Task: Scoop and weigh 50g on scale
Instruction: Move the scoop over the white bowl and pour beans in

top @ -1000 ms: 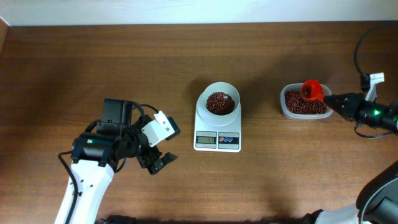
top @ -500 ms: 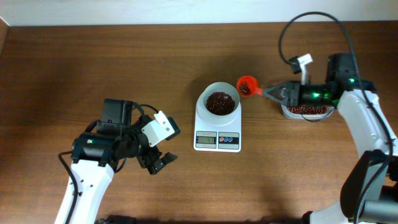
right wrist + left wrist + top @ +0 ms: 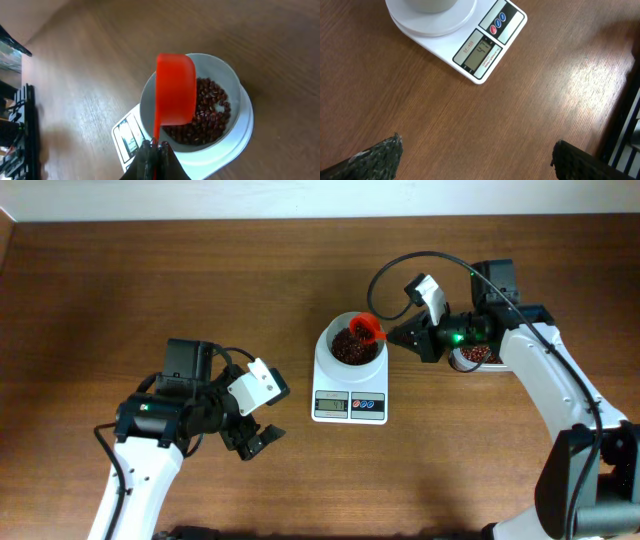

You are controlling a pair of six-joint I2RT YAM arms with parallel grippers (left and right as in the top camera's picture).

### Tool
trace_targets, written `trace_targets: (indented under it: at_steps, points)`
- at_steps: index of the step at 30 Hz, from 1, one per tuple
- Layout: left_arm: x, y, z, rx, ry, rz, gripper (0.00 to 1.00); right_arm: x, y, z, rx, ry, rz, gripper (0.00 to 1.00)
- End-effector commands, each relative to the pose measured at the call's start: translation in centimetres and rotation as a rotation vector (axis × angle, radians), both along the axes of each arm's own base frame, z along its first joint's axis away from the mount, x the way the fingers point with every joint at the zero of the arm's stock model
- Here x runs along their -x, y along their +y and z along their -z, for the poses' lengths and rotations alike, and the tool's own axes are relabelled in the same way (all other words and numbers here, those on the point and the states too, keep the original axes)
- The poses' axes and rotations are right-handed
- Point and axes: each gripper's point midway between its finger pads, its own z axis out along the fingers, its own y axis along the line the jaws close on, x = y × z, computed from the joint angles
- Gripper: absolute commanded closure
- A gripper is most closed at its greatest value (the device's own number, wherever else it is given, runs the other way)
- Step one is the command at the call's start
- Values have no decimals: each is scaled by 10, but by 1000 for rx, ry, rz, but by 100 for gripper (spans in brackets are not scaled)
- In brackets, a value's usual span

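The white scale [image 3: 350,402] stands mid-table with a white bowl [image 3: 350,340] of red-brown beans [image 3: 347,347] on it. My right gripper [image 3: 402,337] is shut on the handle of a red scoop [image 3: 367,330], which hangs over the bowl's right rim. In the right wrist view the scoop [image 3: 175,90] covers the left part of the bowl [image 3: 222,67], above the beans [image 3: 210,112], with my right gripper [image 3: 155,150] clamped on its thin handle. My left gripper [image 3: 255,440] is open over bare wood, left of the scale. The scale [image 3: 485,47] shows at the top of the left wrist view, far from my left gripper [image 3: 477,157].
A clear tub of beans [image 3: 478,358] sits right of the scale, mostly hidden under my right arm. A black cable [image 3: 385,275] loops above the right gripper. The table's far edge meets a white wall [image 3: 300,198].
My right arm has swung left from the bean tub to the scale's bowl, carrying the red scoop. The left arm has not moved.
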Motion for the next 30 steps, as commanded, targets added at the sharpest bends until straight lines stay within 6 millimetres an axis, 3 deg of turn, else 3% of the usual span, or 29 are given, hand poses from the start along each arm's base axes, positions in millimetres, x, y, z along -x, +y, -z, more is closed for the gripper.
trace_targets:
  at_steps: [1,3,4,7,24,30]
  points:
    - [1,-1,0,11,-1,14,1,-10,-8,10,84,-34,35,96]
    - [1,-1,0,11,-1,14,1,-1,8,-9,-47,-57,-48,96]
    - [1,-1,0,11,-1,14,1,-9,1,0,28,-78,-15,96]
    - [1,-1,0,11,-1,14,1,1,15,-14,-71,-78,-77,96]
    - [1,-1,0,11,-1,14,1,1,13,-11,-57,-67,-69,96]
    - [1,-1,0,11,-1,14,1,3,13,-13,-109,83,15,96]
